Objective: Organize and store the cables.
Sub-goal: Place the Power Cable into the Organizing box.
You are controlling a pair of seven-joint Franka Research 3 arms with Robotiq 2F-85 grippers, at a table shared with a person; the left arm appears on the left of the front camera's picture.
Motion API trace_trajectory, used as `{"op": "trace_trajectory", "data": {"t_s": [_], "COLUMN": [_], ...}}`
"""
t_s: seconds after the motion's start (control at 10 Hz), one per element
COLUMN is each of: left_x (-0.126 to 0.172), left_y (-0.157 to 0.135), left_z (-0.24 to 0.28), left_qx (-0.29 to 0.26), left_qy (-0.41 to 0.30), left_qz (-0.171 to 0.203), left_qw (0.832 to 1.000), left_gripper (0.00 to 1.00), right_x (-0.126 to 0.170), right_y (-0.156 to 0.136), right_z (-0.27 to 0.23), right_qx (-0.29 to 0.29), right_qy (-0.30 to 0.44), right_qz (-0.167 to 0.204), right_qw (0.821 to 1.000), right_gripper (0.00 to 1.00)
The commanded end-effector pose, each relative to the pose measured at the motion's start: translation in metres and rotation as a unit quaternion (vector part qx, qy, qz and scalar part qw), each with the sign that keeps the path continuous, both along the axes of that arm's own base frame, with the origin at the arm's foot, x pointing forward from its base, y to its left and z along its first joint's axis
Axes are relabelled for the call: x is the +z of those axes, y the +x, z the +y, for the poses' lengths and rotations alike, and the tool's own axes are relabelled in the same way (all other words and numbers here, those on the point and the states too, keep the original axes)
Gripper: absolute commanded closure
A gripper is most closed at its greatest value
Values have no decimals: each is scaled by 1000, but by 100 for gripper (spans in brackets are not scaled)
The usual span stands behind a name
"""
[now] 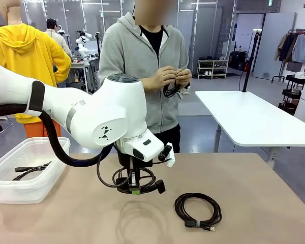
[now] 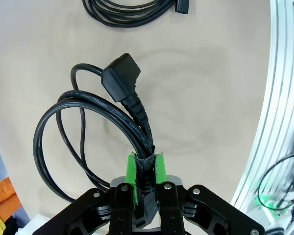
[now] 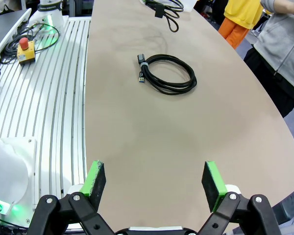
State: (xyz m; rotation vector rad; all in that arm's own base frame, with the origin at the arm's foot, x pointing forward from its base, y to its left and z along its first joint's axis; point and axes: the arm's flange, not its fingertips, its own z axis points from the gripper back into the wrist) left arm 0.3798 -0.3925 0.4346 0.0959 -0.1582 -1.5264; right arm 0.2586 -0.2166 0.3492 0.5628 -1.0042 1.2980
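Gripping a coiled cable (image 2: 120, 78), left gripper (image 2: 146, 167) hangs between clear bin (image 1: 20, 192) and second coil (image 1: 199, 223); right gripper (image 3: 153, 178) gapes

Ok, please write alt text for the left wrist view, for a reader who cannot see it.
The robot's left hand is shut on a coiled black cable, its green pads squeezing the wrapped part below the angled plug. Behind lies the tan table, with another coiled cable at the top edge.

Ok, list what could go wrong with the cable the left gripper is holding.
1. The left gripper pinches the power cable at one spot only, so its loose loops may sag and unwind as it travels.
2. Those hanging loops could catch on the rim of the clear bin instead of dropping inside.
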Motion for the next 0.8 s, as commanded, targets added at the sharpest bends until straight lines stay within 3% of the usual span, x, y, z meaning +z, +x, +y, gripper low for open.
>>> {"op": "trace_trajectory", "data": {"t_s": [0.0, 0.1, 0.4, 0.7], "left_x": [5, 0, 50, 90], "left_y": [-1, 0, 21, 27], "left_z": [-1, 0, 76, 180], "left_qx": [4, 0, -30, -31], "left_qy": [-10, 0, -24, -46], "left_qz": [-8, 0, -15, -68], "left_qw": [1000, 1000, 999, 996], "left_gripper": [100, 83, 83, 83], "right_x": [4, 4, 4, 4], "right_y": [1, 1, 1, 1], "right_z": [2, 2, 2, 2], "right_qx": [-9, -9, -9, -9], "right_qy": [6, 6, 6, 6], "right_qz": [6, 6, 6, 6], "right_qw": [1000, 1000, 1000, 1000], "right_gripper": [0, 0, 0, 0]}}
